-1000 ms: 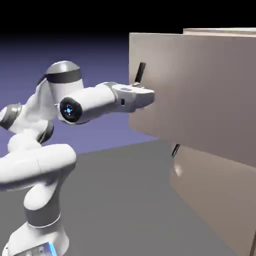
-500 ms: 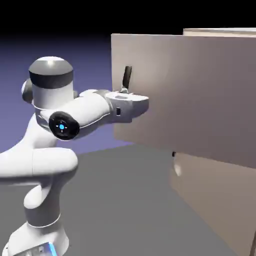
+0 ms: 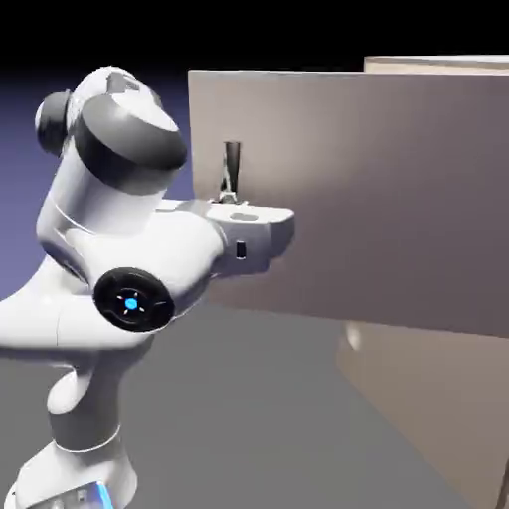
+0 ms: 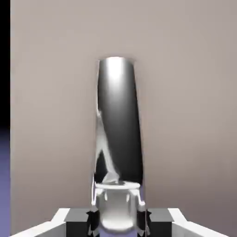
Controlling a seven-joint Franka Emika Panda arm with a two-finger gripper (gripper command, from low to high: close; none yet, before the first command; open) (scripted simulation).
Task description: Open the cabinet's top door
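The cabinet (image 3: 437, 398) is a tall beige-tan box at the exterior view's right. Its top door (image 3: 378, 189) stands swung far out toward the exterior view's left. A short dark bar handle (image 3: 232, 164) sticks up near the door's free edge. My gripper (image 3: 233, 197) is shut on the lower part of that handle. In the hand view the handle (image 4: 116, 120) is a shiny dark bar rising from between the finger tips, with the door panel (image 4: 185, 115) filling the background. My gripper (image 4: 117, 217) clamps the bar's bottom end.
The lower door (image 3: 427, 398) stays closed under the open one. The white arm's elbow and shoulder (image 3: 119, 169) bulk large at the exterior view's left, close to the door's free edge. Grey floor (image 3: 258, 418) lies below.
The top door has swung further open toward the exterior view's left, pulled by the handle. The hand moved left with it and the arm's upper joints folded back and up.
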